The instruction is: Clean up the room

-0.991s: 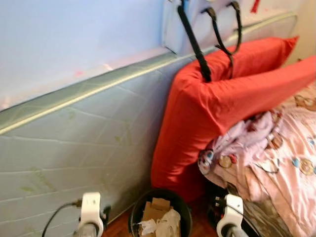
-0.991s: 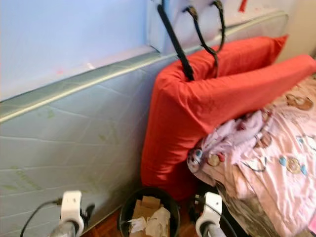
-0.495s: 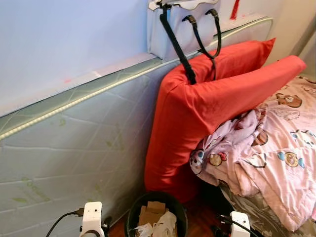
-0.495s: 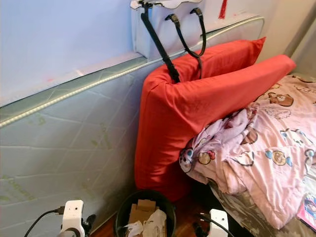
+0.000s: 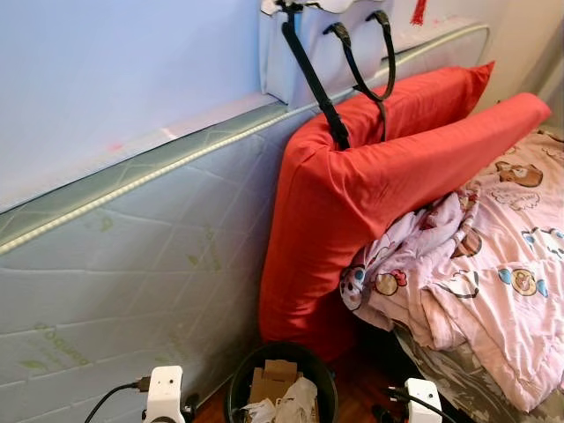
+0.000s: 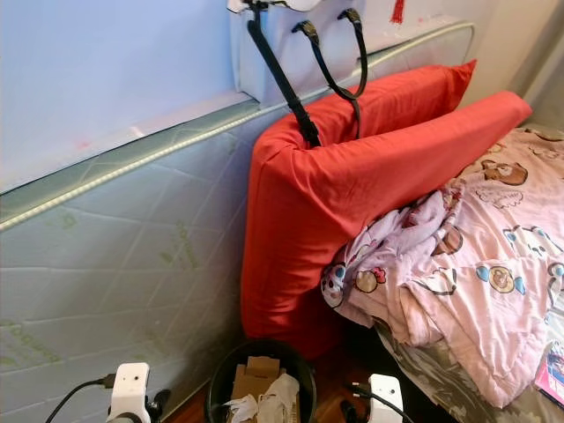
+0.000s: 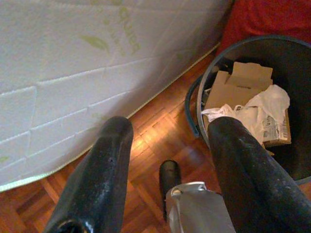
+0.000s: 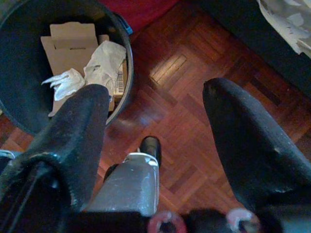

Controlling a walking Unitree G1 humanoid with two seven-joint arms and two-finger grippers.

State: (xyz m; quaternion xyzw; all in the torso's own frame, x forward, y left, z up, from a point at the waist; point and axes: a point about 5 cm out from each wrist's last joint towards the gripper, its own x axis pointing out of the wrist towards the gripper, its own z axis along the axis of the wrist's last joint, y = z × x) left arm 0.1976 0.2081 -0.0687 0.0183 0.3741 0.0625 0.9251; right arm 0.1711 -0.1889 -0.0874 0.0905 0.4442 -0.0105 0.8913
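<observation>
You're between pick-ups: L gripper [image 7: 167, 145] wide open, empty, over wood parquet floor [image 7: 160, 141] beside white quilted mattress [image 5: 132, 256]. Round black bin w/ cardboard + paper [image 5: 282, 388] sits centre; R gripper [image 8: 160, 126] likewise gaping, empty. Next, I'd judge, go for rumpled pink cartoon blanket [image 5: 493, 273] by red pillows [image 5: 388, 176].

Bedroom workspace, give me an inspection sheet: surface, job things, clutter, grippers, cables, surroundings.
Surface: wooden parquet floor, bare where seen.
Job's things: black bin holding cardboard and crumpled paper.
Clutter: pink quilt bunched on the bed.
Grippers: left gripper and right gripper open, empty, hanging above the floor beside the bin.
Cables: black cable at the left wrist.
Surroundings: upright mattress, red pillows, white handbag on top.
</observation>
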